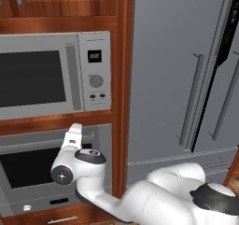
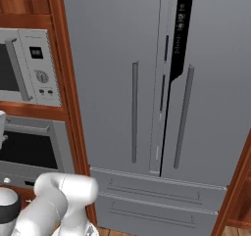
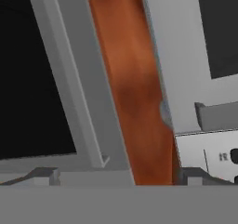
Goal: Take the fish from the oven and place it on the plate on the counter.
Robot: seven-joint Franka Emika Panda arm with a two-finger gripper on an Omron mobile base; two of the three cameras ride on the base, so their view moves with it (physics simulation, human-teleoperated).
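Observation:
The oven (image 1: 28, 169) sits low at the left, below the microwave, and its dark glass door looks closed. In the right base view the oven (image 2: 29, 149) is at the left edge. My gripper (image 1: 73, 130) is raised in front of the oven's upper right corner, close to the bar handle (image 1: 32, 142). In the hand view my gripper (image 3: 120, 176) is open with nothing between its wide-apart fingertips (image 3: 44, 175); the oven window (image 3: 28, 79) lies left of a wooden strip (image 3: 135, 88). The fish is hidden. The plate and counter are out of view.
A grey microwave (image 1: 46, 74) with keypad and dial is built in above the oven, also seen as the microwave (image 3: 186, 56) right of the wood strip. A tall grey fridge (image 1: 177, 79) with long handles stands right of the wooden column (image 1: 122, 102).

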